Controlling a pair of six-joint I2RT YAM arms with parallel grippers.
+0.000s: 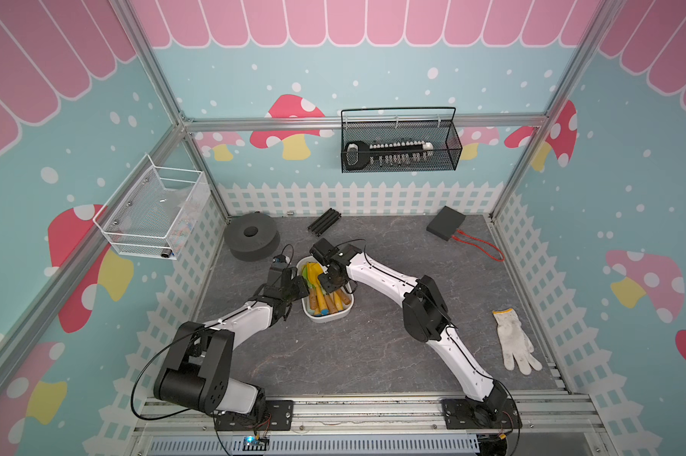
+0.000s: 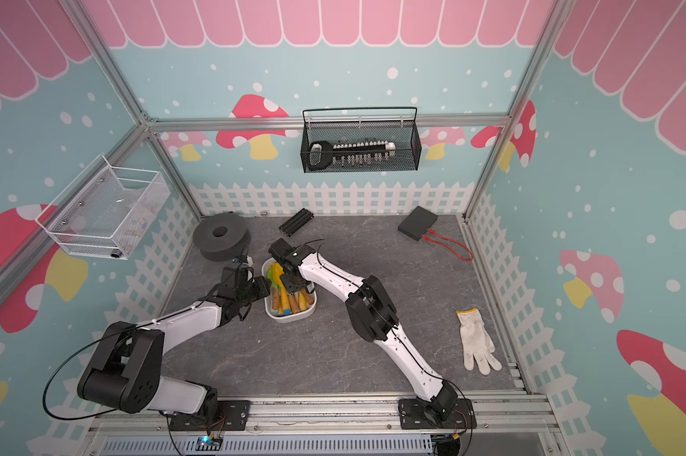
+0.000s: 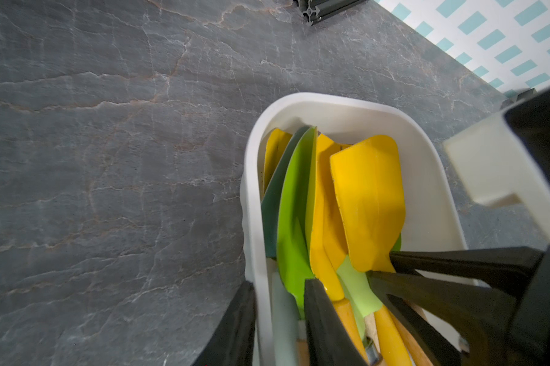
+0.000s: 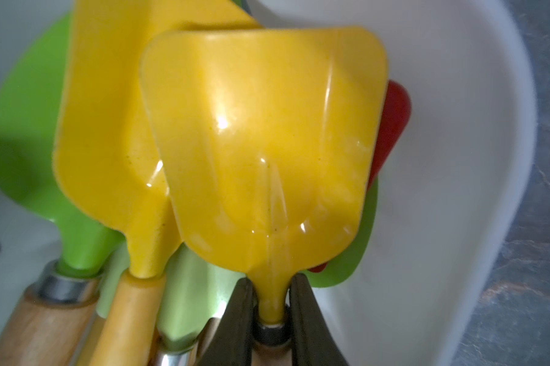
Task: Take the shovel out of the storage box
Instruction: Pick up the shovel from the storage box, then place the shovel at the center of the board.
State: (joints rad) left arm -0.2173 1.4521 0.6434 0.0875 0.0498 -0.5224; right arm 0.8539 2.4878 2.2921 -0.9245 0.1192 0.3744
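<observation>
Two grippers to log, both at the storage box. Item one, your right gripper (image 4: 272, 294): pinched tight on the narrow neck of the yellow shovel (image 4: 264, 142), just above its metal collar. That shovel lies topmost in the pile, its blade inside the storage box (image 4: 457, 158). Item two, your left gripper (image 3: 278, 283): jaws part-spread astride the box's long side wall, one finger outside and one inside; whether they press the wall you cannot tell. Box contents around the held shovel: a second yellow shovel (image 4: 109, 126) just beside it, green shovels (image 4: 20, 142) beneath, and a red blade (image 4: 394, 120) peeping out from under. The wooden handles all point toward the near edge. Surface: a grey marbled tabletop (image 1: 373, 347), with the box near its middle, between your two arms. Loose on it are a dark round ring (image 1: 250, 237) in the far left corner, a black bar (image 1: 324, 222) at the back, a flat black case (image 1: 446, 223) with a red cord at the far right, and a white glove (image 1: 515, 341) at the near right. Room: an aluminium frame and blue walls (image 1: 630, 197) printed with mushrooms, pink scallops and a white picket fence. Hung containers: a white wire-mesh basket (image 1: 151, 213) on the left wall, its contents too faint to name, and a black wire-mesh basket (image 1: 400, 144) on the back rail, holding one long black-and-white item.
</observation>
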